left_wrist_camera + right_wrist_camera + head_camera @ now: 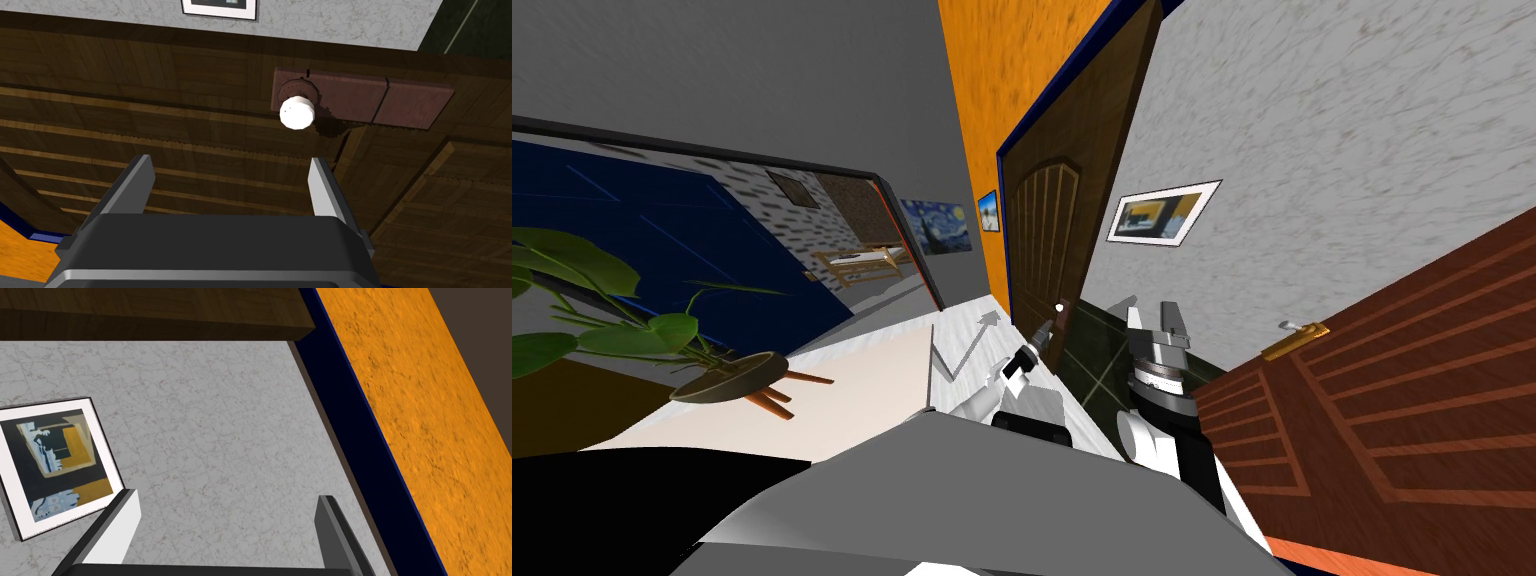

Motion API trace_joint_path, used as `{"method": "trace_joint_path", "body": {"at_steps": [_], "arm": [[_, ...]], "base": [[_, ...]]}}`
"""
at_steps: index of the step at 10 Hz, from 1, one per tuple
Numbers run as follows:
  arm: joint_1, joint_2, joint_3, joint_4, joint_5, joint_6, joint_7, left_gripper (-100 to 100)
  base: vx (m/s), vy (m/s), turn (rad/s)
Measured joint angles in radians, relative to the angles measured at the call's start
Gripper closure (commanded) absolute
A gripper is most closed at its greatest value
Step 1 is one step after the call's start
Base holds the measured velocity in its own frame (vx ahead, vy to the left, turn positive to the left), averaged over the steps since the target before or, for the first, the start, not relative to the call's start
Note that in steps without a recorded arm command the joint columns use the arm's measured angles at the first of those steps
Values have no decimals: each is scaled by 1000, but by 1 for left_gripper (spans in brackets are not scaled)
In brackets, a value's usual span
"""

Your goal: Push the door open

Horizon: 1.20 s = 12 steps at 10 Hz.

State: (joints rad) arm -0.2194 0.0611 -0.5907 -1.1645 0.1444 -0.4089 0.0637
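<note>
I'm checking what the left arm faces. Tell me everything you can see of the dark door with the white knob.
The dark door looks like brown wood, panelled with raised ribs, with an arched panel in the head view. A round white knob sits on a reddish-brown plate near its edge. It appears ajar, swung off the blue frame in the orange wall. The left gripper, open, points at it short of the knob; nothing visibly touches it.

Pale floor (857, 400) on my left carries a potted plant (727, 378), bowl on wooden legs; dark tiled floor (1097, 355) lies further ahead.
</note>
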Motion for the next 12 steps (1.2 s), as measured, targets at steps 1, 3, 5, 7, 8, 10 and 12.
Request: {"method": "trace_joint_path", "body": {"at_steps": [1, 3, 5, 7, 8, 10, 12], "arm": [[1, -1, -1, -1, 0, 1, -1, -100], [1, -1, -1, -2, 0, 2, -2, -100], [1, -1, -1, -2, 0, 2, -2, -100], [-2, -2, -5, 5, 1, 3, -2, -100], [-5, -4, -7, 9, 2, 4, -3, -100], [-7, -4, -8, 12, 3, 4, -3, -100], [-7, -4, -8, 12, 3, 4, -3, -100]], "base": [[-6, -1, -20], [1, -1, -18], [13, 2, 27], [9, 1, 13], [5, -1, -13], [-2, -1, -8], [3, 0, -4]]}}
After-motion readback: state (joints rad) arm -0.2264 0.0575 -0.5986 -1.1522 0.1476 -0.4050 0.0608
